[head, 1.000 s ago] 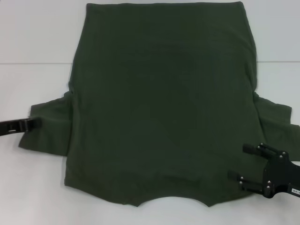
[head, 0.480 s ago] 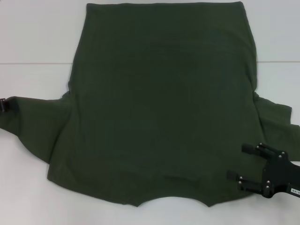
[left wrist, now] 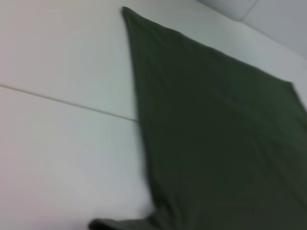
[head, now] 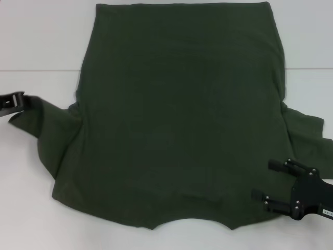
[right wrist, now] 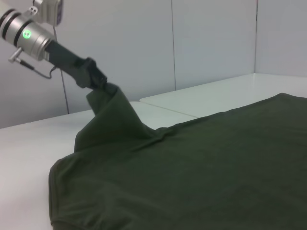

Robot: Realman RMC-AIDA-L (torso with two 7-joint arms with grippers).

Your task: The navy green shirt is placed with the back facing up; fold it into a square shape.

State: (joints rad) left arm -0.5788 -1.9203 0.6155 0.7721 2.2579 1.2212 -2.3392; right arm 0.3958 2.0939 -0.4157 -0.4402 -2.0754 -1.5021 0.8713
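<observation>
My left gripper (head: 23, 100) pinches the sleeve tip of the navy green shirt (head: 179, 114), which lies flat mid-worktop, sleeve lifted near the left edge. Carry it inward low and taut. My right gripper (head: 270, 182), fingers spread, rests on the hem near the worktop's right edge.

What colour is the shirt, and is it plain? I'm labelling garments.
Plain dark olive green, no print; the navy green shirt shows best in the head view.
</observation>
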